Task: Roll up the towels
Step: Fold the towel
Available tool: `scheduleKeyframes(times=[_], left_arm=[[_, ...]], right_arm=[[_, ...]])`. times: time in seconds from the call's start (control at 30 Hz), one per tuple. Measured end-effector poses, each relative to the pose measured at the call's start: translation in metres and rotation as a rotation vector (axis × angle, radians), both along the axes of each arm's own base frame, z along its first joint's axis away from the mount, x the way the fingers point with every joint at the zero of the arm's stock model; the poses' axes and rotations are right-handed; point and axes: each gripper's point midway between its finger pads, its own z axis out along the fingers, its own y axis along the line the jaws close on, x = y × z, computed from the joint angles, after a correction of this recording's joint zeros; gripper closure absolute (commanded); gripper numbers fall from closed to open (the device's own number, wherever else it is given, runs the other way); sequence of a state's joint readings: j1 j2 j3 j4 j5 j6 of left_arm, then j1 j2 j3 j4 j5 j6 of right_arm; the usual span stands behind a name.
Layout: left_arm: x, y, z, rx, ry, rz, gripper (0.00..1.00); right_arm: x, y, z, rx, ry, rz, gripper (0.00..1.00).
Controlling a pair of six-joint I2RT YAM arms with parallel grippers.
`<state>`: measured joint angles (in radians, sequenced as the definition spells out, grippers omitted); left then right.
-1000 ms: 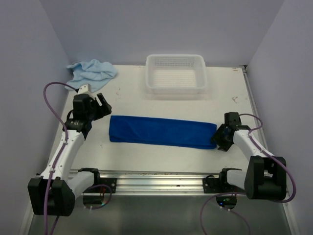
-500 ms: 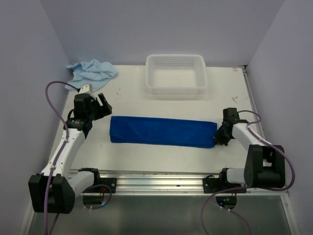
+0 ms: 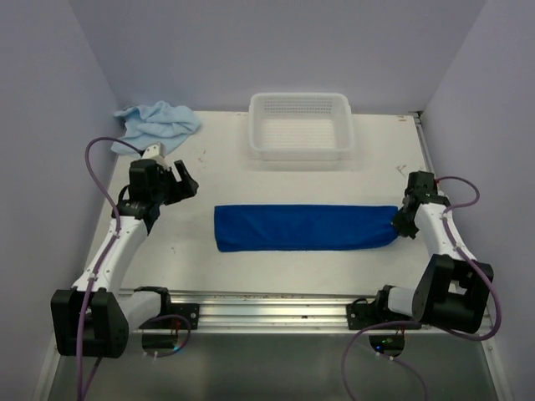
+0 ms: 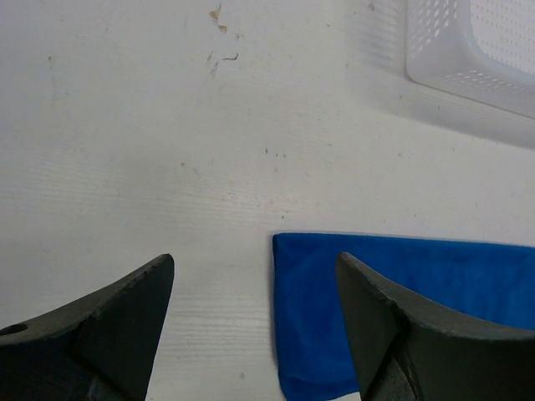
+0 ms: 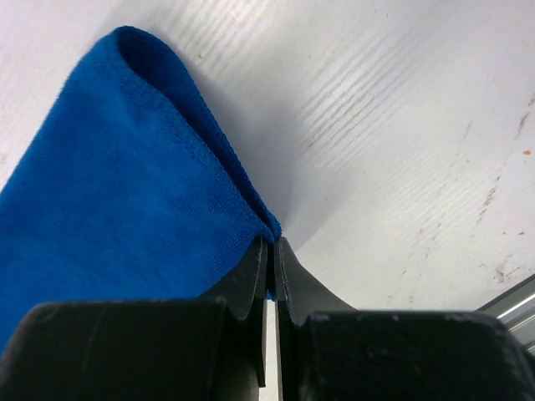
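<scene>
Towels, two. Dark royal blue towel [image 3: 305,227]: folded into a long strip, lying flat across the middle of your tabletop [image 3: 251,180], on the near side of the white basket [image 3: 301,150]. Your right claw [image 5: 272,242] is clamped on its right-end corner. Pale sky blue towel [image 3: 157,119]: crumpled at the far left corner. Your left claw [image 4: 254,256]: spread wide, holding nothing, above the tabletop by the strip's left end.
</scene>
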<state>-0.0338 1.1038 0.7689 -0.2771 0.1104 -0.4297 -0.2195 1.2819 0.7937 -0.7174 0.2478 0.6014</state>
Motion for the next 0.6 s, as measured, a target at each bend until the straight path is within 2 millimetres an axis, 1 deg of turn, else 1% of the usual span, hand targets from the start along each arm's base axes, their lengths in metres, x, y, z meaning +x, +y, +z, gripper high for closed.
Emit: scheduleKeyframes(times=[0.13,0.3,0.37,0.4,0.5,0.6], left_arm=[[0.000,-0.004,-0.001,-0.009,-0.005,-0.023,0.18],[-0.003,-0.010,-0.008,-0.029,0.000,-0.053,0.17],[-0.004,-0.012,-0.008,-0.036,0.001,-0.064,0.12],[-0.004,-0.013,-0.007,-0.038,-0.002,-0.067,0.05],[-0.002,-0.014,-0.005,-0.041,-0.014,-0.070,0.03],[-0.002,-0.014,-0.006,-0.041,-0.019,-0.071,0.00]], right_arm=[[0.007,-0.001,0.012,-0.007,-0.036,0.035,1.00],[0.014,0.017,0.029,0.006,-0.100,0.123,1.00],[0.021,0.029,0.039,0.008,-0.131,0.180,1.00],[0.025,0.037,0.045,0.010,-0.146,0.212,1.00],[0.039,0.067,0.061,0.043,-0.201,0.319,1.00],[0.049,0.096,0.075,0.075,-0.240,0.415,1.00]])
